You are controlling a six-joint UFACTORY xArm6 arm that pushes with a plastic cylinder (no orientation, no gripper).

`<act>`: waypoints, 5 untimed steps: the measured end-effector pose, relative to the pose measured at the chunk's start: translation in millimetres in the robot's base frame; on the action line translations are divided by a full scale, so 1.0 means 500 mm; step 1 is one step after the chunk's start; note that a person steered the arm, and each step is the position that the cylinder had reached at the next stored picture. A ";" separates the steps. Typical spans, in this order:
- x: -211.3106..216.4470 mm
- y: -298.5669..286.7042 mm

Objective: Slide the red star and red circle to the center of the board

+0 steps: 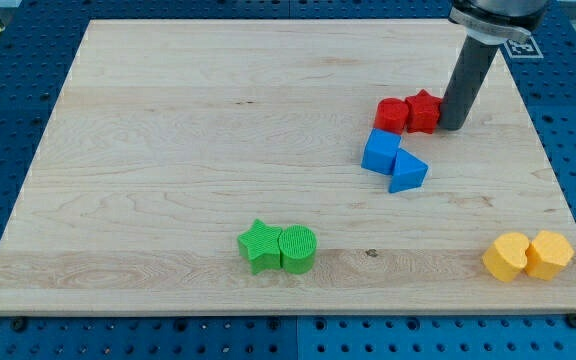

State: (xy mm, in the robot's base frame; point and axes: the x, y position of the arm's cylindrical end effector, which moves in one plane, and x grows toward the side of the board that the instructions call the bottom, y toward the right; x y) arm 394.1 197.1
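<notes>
Red pair pressed by my tip, not yet slid to the board's middle.

My tip, a bare rod end with nothing to open or close, is set against the red star from the view's right. The red circle touches the star's far side. Just below, a blue cube and blue triangle sit near the likely path. Green star, green circle and two yellow blocks lie well apart on the board.
</notes>
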 end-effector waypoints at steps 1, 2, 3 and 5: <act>-0.003 0.041; -0.003 0.046; -0.017 0.008; -0.012 -0.045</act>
State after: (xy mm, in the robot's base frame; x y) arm 387.9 174.6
